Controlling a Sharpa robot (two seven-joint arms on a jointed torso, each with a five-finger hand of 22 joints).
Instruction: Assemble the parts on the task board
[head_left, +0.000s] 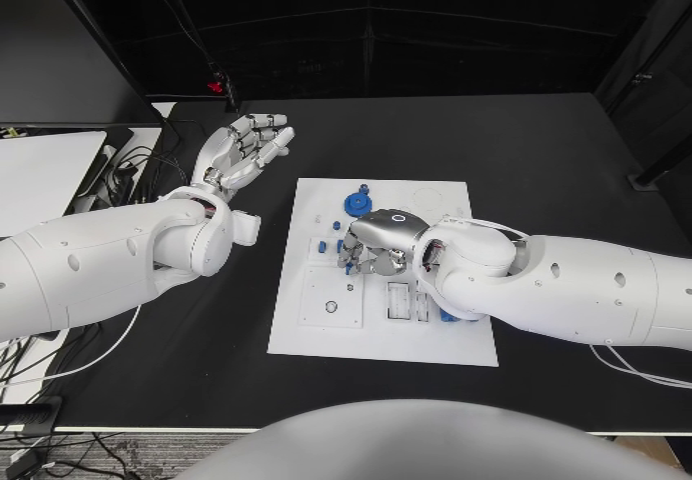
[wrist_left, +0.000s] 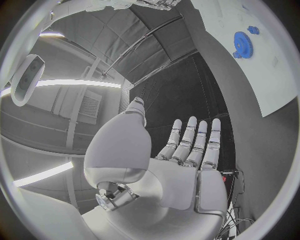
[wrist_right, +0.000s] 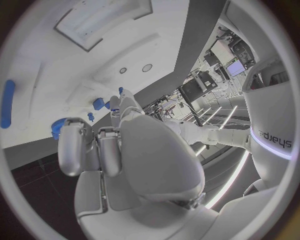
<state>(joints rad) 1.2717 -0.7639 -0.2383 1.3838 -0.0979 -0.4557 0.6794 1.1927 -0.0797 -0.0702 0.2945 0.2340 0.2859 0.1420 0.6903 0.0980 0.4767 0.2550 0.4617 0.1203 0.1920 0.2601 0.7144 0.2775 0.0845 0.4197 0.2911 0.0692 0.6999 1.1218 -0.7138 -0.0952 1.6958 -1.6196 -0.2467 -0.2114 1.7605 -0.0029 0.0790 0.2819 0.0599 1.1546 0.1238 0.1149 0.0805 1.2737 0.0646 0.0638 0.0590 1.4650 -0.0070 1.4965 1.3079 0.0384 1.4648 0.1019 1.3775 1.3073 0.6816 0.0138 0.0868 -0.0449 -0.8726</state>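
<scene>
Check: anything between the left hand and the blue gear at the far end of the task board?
Nothing visible. The left hand hovers open over bare black table beside the task board. The blue gear lies uncovered at the board's far end. The right hand works mid-board, nearer the robot.

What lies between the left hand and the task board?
Bare black table separates the left hand from the task board, seen in the head view.
</scene>
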